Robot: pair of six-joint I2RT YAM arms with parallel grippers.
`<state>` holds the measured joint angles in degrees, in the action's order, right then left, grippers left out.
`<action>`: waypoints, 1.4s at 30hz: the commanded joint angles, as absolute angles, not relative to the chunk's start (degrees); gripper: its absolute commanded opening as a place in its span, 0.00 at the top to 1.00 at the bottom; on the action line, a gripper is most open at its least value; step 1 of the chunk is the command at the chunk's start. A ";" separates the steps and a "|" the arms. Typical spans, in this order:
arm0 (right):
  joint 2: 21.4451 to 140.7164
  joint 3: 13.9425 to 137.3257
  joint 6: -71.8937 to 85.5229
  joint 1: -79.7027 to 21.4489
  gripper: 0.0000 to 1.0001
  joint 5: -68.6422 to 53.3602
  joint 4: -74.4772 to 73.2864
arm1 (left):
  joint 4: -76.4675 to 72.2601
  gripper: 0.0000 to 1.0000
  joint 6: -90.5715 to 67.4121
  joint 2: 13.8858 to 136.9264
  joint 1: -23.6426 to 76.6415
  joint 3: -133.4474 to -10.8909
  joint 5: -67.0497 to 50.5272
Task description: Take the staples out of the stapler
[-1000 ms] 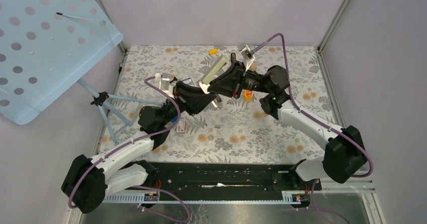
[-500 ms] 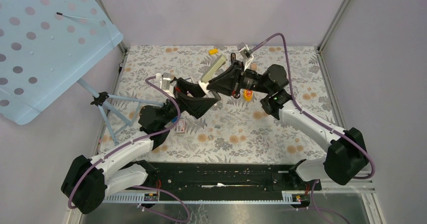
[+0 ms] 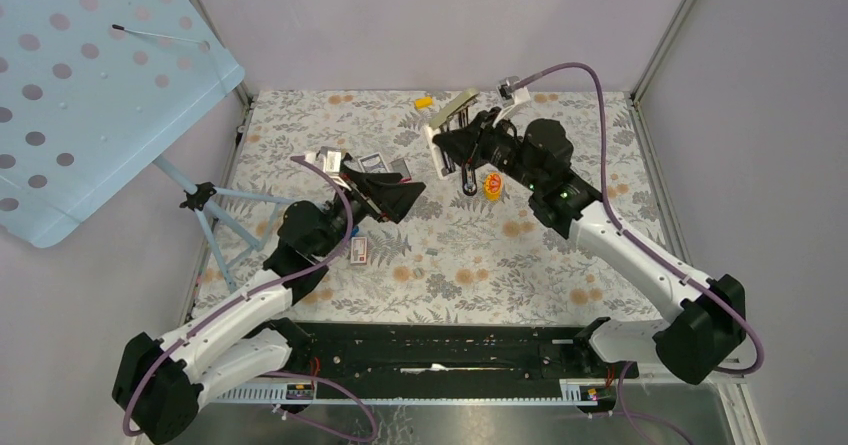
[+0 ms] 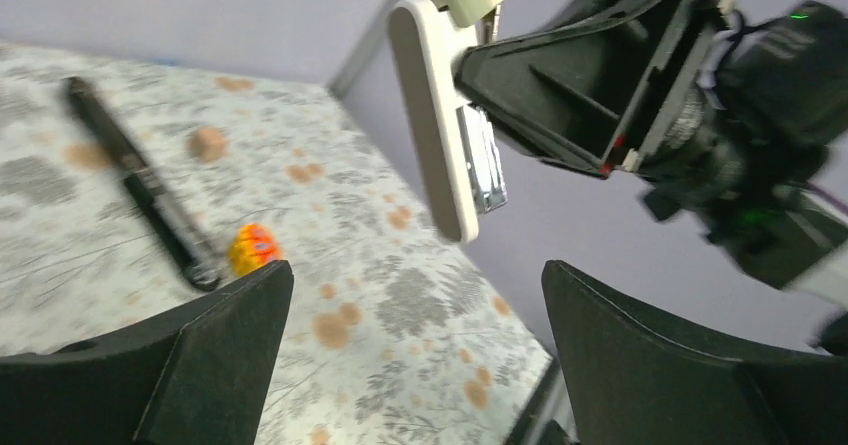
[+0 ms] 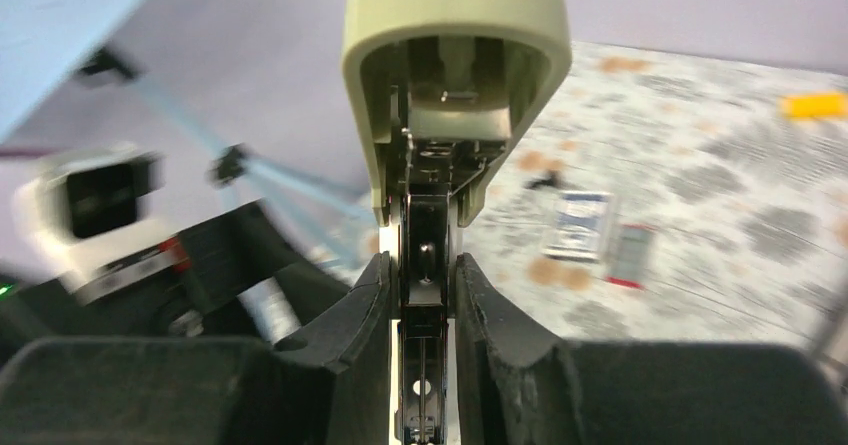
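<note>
Seen from above, a table (image 3: 500, 265) covered in a floral cloth has two robot arms reaching over it from the near edge. At far left, off the table, a pale blue dotted board (image 3: 90, 95) sits tilted on a thin stand (image 3: 215, 210).

The left gripper (image 4: 414, 265) is left of centre. Its two black fingers are spread wide and hold nothing. Its wrist camera looks between them across the table toward the stapler, and there is a clear gap between the two. A small red and white box (image 3: 360, 250) lies flat on the cloth just beside the left arm. Two more boxes (image 5: 585, 223) lie farther back.

The stapler (image 5: 455, 55) is right of centre, toward the far edge, lifted off the table. The right gripper (image 5: 423, 260) has its jaws closed narrowly on the stapler's slim black body. The pale olive cover is hinged up and open above the fingers, showing metal parts inside. In the left wrist view, the stapler's pale side and a silvery metal piece face the left gripper.

Below the stapler, a long black rod (image 4: 140, 180) lies flat on the cloth. One end of it is just beside a small orange toy (image 3: 491, 186). A small yellow block (image 3: 424, 101) lies near the far edge.
</note>
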<state>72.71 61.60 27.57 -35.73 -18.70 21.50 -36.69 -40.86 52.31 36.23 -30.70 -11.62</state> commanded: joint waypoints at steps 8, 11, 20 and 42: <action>87.70 77.57 16.77 -33.81 1.00 17.91 -10.27 | -6.77 0.01 -34.04 50.17 35.21 -39.00 10.16; 91.54 78.63 16.87 -29.96 1.00 16.22 -11.33 | -3.63 0.01 -33.50 50.52 34.91 -40.16 10.70; 102.91 82.68 14.34 -25.02 1.00 14.51 -7.67 | 1.98 0.01 -30.96 49.60 33.26 -41.10 12.66; 130.26 107.24 7.92 -21.24 1.00 13.52 -9.74 | 6.33 0.01 -26.54 46.59 32.70 -40.62 12.90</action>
